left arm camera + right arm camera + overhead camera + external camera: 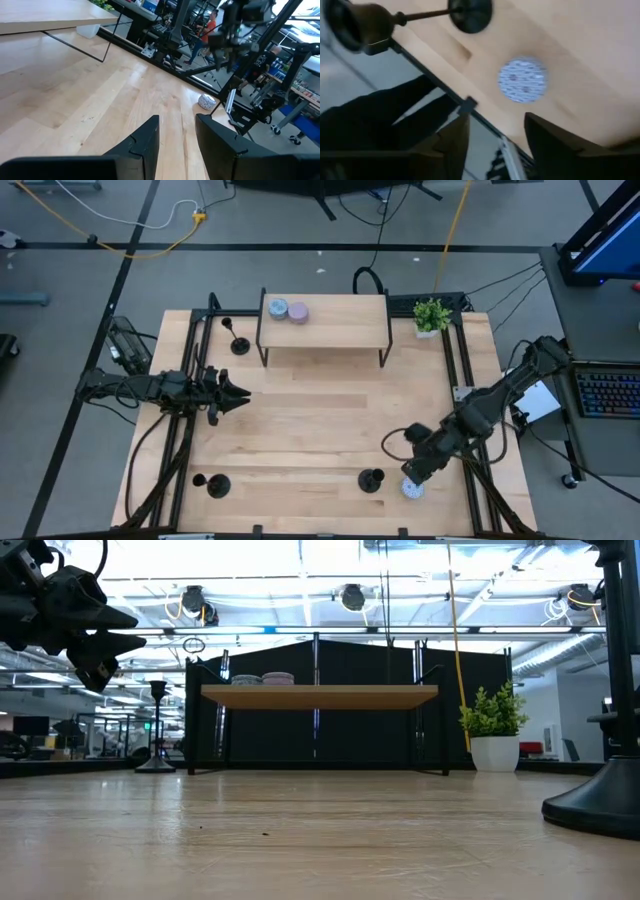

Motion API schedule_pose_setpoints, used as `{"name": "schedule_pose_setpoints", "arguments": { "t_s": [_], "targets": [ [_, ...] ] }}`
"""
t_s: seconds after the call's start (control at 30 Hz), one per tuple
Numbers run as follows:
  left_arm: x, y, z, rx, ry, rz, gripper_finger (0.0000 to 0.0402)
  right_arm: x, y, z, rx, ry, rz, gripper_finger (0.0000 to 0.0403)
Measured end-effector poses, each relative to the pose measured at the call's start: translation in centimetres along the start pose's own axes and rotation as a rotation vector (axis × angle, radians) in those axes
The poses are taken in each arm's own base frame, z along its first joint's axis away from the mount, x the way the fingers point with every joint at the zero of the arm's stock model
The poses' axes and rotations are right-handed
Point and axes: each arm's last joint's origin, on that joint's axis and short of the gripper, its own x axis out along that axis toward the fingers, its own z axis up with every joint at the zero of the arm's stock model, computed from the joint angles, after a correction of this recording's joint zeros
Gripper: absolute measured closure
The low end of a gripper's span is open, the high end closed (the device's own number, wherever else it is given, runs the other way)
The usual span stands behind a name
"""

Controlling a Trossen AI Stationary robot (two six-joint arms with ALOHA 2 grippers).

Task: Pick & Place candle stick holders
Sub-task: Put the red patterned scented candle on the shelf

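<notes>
Pale wood table (320, 430) under a straight-down camera, cables on the floor around it. Three black candle stick holders sit on it: one near the front edge right of centre (371, 480), upright on its round base, one at the front left corner (217, 485), one at the back left (239, 345) beside the leg of the small raised shelf (325, 320).

Right gripper (420, 468) hovers just beside the front-centre holder, fingers parted with nothing between them; its wrist view looks down on that holder (468, 12) and on a pale-blue patterned tin (523, 80) lying on the table just off the fingers. Likely this tin has just been set down here, or the arm is lining up on it; cannot tell which.

Left gripper (232, 394) waits over the left side of the table, pointing inward, fingers (145, 142) slightly apart and empty.

Shelf carries a pale-blue and a lilac tin (288, 310); a small potted plant (431, 315) stands at the back right corner. All three holders stand clear of each other, well apart.
</notes>
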Motion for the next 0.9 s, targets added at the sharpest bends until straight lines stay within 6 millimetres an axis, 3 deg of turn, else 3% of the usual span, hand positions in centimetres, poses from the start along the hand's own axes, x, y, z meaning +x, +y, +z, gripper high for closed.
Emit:
{"name": "schedule_pose_setpoints", "arguments": {
  "t_s": [0.17,0.3,0.5,0.9],
  "targets": [
    [0.0,0.0,0.0,0.000,0.000,0.000,0.0270,3.9,-2.3,0.3,0.037,0.086,0.034,0.0166],
    [0.0,0.0,0.0,0.000,0.000,0.000,0.0270,5.7,-4.6,0.5,0.118,0.127,0.012,0.0155],
    [0.0,0.0,0.0,0.000,0.000,0.000,0.0270,5.8,-6.6,0.5,0.202,0.060,0.016,0.0157],
    [0.0,0.0,0.0,0.000,0.000,0.000,0.0270,5.8,-6.3,0.5,0.277,0.038,0.060,0.0160]
  ]
}}
